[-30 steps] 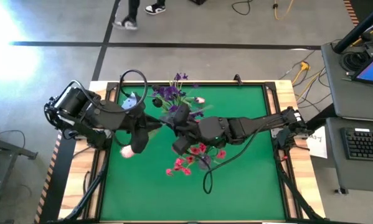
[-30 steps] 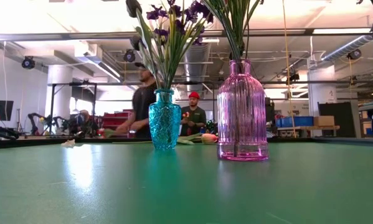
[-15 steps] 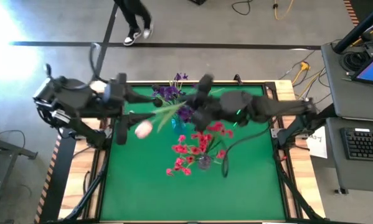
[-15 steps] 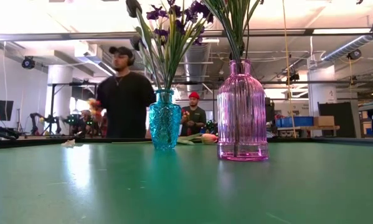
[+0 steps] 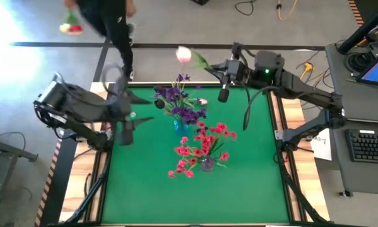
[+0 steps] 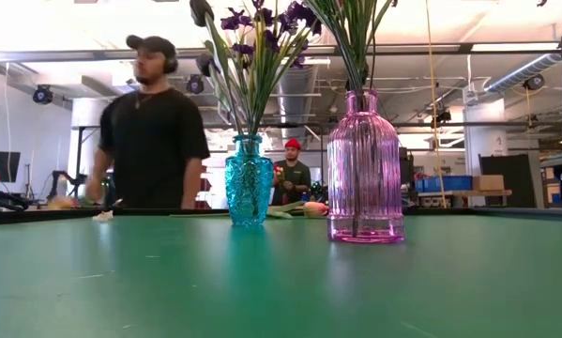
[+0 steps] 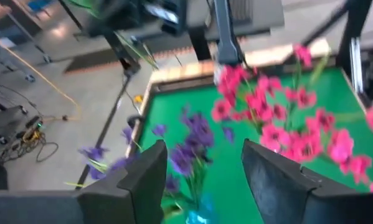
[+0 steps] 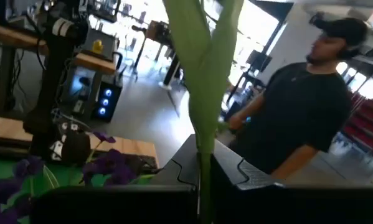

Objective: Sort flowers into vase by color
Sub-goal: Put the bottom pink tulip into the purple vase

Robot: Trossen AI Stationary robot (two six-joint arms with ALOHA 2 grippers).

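My right gripper (image 5: pixel 219 67) is raised over the table's far edge, shut on a white-pink tulip (image 5: pixel 183 55) whose bud points past that edge. My left gripper (image 5: pixel 138 111) hangs open over the table's left part with nothing between its fingers (image 7: pixel 146 180). Purple flowers (image 5: pixel 176 101) stand with their stems in a blue vase (image 6: pixel 249 192). Red flowers (image 5: pixel 204 145) stand in a pink vase (image 6: pixel 365 169). Another tulip (image 5: pixel 202 101) lies on the table near the far edge. My right gripper pinches the tulip's green stem (image 8: pixel 203 158) between its two fingers, below the long leaves. The fingers lie about level and point toward the table's left. The tulip is lifted clear of the table, and its bud end sticks out beyond the fingers.
A person (image 6: pixel 154 131) moves just behind the far left corner, also in the high view (image 5: pixel 106 19). Both vases stand near the table's middle. Bare green mat (image 5: pixel 144 183) stretches along the near side.
My right gripper has carried the tulip from above the table's middle up and toward the far right, rolling as it went; the bud has swung from the left side to beyond the far edge. My left gripper has parted from the tulip and drawn back toward the left edge.
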